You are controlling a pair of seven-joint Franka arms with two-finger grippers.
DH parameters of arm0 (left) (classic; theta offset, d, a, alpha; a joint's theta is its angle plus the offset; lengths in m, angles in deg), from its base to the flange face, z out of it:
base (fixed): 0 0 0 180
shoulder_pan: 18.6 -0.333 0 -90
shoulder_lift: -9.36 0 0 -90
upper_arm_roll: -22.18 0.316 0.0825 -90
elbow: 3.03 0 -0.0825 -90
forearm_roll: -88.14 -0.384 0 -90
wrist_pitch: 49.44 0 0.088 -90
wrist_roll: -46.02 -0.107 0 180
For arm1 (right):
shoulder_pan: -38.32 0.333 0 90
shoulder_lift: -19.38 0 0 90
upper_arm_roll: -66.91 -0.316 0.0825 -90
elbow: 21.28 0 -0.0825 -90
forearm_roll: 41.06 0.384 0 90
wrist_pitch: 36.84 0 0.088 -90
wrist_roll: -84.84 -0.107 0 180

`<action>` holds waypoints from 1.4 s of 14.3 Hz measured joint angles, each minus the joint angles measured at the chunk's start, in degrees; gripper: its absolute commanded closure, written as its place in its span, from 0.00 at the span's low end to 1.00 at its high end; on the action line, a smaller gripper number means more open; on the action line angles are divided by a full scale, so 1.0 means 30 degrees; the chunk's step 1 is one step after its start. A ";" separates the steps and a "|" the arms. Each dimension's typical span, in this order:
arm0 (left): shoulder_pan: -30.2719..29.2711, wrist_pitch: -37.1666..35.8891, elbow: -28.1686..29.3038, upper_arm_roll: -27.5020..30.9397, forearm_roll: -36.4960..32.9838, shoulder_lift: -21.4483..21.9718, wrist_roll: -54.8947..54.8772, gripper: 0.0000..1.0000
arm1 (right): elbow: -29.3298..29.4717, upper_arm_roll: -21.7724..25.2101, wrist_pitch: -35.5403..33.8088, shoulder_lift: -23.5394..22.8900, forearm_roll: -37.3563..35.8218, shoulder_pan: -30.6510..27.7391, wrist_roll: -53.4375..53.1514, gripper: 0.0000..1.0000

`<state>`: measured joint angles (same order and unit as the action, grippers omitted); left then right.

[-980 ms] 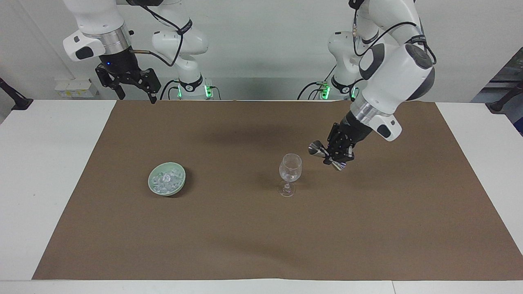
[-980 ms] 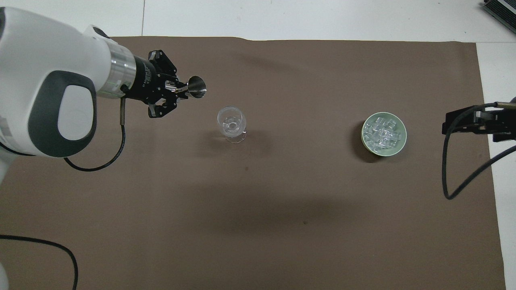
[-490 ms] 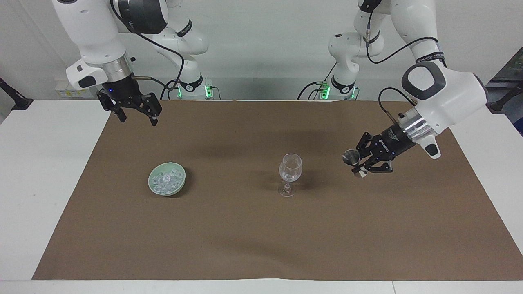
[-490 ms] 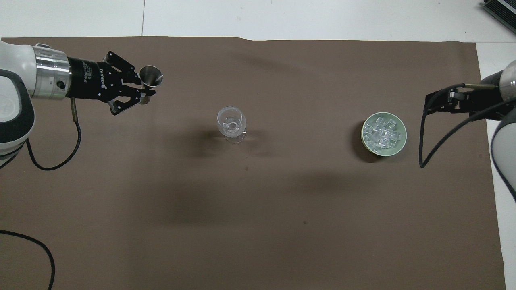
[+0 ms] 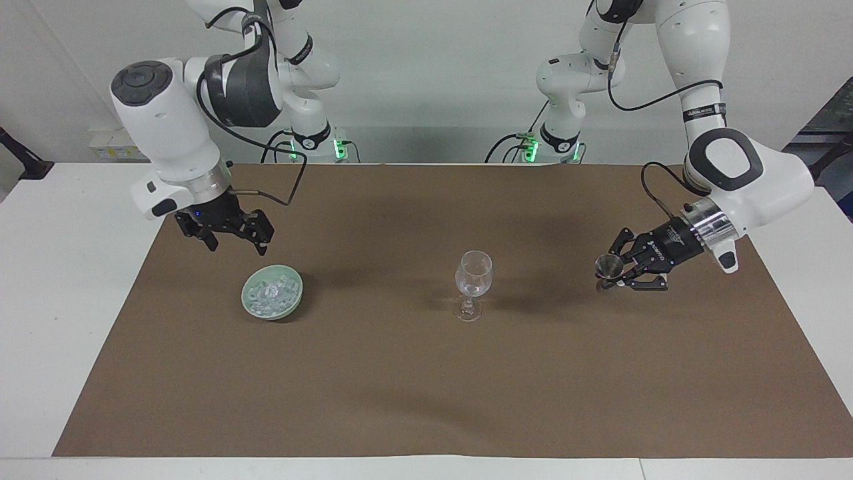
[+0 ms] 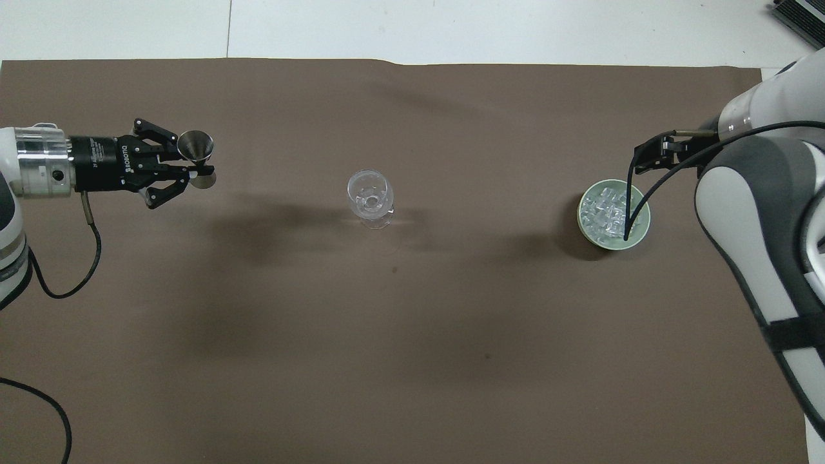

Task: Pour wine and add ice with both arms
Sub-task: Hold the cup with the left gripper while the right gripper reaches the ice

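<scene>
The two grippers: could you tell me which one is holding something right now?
The left gripper, well above the mat toward the left arm's end, is shut on a small metal jigger. The right gripper hangs open and empty above the bowl of ice.

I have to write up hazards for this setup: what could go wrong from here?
1. The left gripper, shut on the jigger, holds it well above the mat; dropped rather than set down, it could roll.
2. The open right gripper hangs near the bowl; coming down off-centre could tip it and scatter ice.
3. The glass stands unsupported; any arm crossing could topple it.
</scene>
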<state>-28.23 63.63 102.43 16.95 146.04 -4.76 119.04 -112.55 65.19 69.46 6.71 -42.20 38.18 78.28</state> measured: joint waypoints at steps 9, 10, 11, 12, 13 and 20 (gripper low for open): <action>-0.2983 -0.1078 0.2931 0.0012 0.3310 -0.0450 -0.5070 1.00 | -0.3106 -0.0012 0.3224 -0.0192 0.0000 0.0000 0.1109 0.00; -0.3274 -0.1252 0.3053 0.0020 0.3596 -0.0744 -0.5596 1.00 | -0.3414 -0.0011 0.3488 -0.0203 -0.0001 0.0000 0.1160 0.00; -0.3453 -0.1312 0.3079 0.0014 0.3830 -0.1013 -0.5860 1.00 | -0.3614 -0.0013 0.3627 -0.0215 -0.0001 0.0000 0.1184 0.00; -0.3508 -0.1321 0.3079 0.0014 0.4113 -0.1257 -0.6019 1.00 | -0.3756 -0.0014 0.3644 -0.0254 -0.0016 0.0000 0.1245 0.00; -0.3507 -0.1322 0.3080 -0.0010 0.4311 -0.1418 -0.6054 1.00 | -0.3896 -0.0015 0.3755 -0.0304 -0.0020 0.0001 0.1383 0.00; -0.3711 -0.1321 0.3707 -0.0013 0.5907 -0.2061 -0.7761 1.00 | -0.5537 -0.0015 0.6076 -0.0638 -0.0035 0.0001 0.2065 0.00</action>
<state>-39.36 59.67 113.55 16.91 163.76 -10.94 95.75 -129.16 65.15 87.68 4.80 -42.31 38.18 84.47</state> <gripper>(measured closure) 0.775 0.000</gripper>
